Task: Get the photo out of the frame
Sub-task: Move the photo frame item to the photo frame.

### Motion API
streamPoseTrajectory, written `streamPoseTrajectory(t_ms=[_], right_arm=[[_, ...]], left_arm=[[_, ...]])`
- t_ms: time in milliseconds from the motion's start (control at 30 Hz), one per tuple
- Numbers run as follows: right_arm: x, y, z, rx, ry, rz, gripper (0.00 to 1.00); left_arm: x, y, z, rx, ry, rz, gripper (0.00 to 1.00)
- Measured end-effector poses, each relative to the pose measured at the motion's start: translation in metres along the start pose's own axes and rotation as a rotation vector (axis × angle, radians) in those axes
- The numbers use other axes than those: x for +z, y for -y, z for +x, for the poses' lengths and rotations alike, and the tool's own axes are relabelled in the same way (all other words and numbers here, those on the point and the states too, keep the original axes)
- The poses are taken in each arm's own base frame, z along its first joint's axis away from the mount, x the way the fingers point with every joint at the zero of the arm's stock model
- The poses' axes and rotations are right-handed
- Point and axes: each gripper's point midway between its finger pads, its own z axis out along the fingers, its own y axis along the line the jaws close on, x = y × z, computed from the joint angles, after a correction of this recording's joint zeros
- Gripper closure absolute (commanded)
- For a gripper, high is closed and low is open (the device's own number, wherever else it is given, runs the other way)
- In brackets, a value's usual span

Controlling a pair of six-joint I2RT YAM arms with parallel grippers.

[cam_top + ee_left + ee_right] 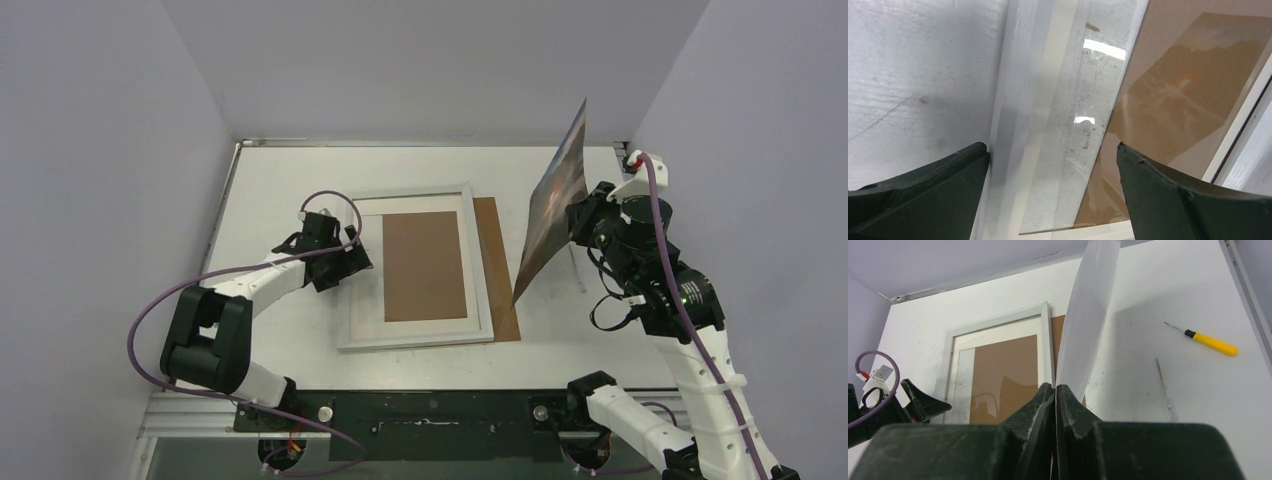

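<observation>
The photo hangs on edge in the air over the table's right side, its printed face turned left. My right gripper is shut on its right-hand edge. In the right wrist view its white back rises from between the pinched fingers of that gripper. The white frame lies flat mid-table, brown showing in its opening. My left gripper stands open just above the frame's left border, its gripper fingers astride the border and holding nothing.
A brown board sticks out from under the frame's right side. A yellow-handled screwdriver and a thin clear stick lie on the table right of the photo. Walls close in on the left, back and right.
</observation>
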Motion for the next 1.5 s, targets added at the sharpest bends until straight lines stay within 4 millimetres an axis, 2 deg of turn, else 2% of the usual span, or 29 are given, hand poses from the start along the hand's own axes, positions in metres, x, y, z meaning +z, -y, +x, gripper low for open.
streamPoseTrajectory(t_ms=[167, 300, 367, 467, 633, 800, 967, 1133, 1267, 1367, 1500], right_arm=[[0.000, -0.002, 0.001, 0.003, -0.005, -0.010, 0.95], [0.002, -0.003, 0.002, 0.004, -0.011, -0.011, 0.95], [0.004, -0.003, 0.003, 0.004, -0.017, -0.008, 0.95], [0.008, -0.004, 0.003, 0.003, -0.028, -0.003, 0.95], [0.008, -0.007, -0.005, 0.009, -0.018, -0.005, 0.95], [0.003, -0.008, -0.016, 0.018, 0.010, -0.005, 0.95], [0.000, -0.006, -0.026, 0.021, 0.031, 0.017, 0.95], [-0.004, -0.006, -0.036, 0.032, 0.056, 0.024, 0.95], [-0.007, -0.010, -0.043, 0.052, 0.076, 0.008, 0.95], [-0.007, -0.019, -0.045, 0.075, 0.079, -0.031, 0.95], [-0.008, -0.042, -0.050, 0.112, 0.082, -0.146, 0.95]], left_arm=[[0.013, -0.001, 0.004, 0.016, -0.028, 0.010, 0.00], [0.017, 0.011, 0.002, 0.025, -0.034, 0.072, 0.00], [0.020, 0.019, 0.002, 0.032, -0.040, 0.112, 0.05], [0.023, 0.030, 0.003, 0.038, -0.048, 0.161, 0.05], [0.028, 0.050, 0.007, 0.066, -0.062, 0.224, 0.05], [0.026, 0.057, 0.013, 0.086, -0.071, 0.245, 0.03], [0.009, 0.054, 0.019, 0.094, -0.068, 0.252, 0.03], [-0.018, 0.066, 0.007, 0.107, -0.010, 0.304, 0.03], [-0.029, 0.069, 0.003, 0.111, 0.016, 0.328, 0.03], [-0.035, 0.065, 0.008, 0.111, 0.020, 0.332, 0.03], [-0.043, 0.061, 0.011, 0.110, 0.028, 0.335, 0.03]])
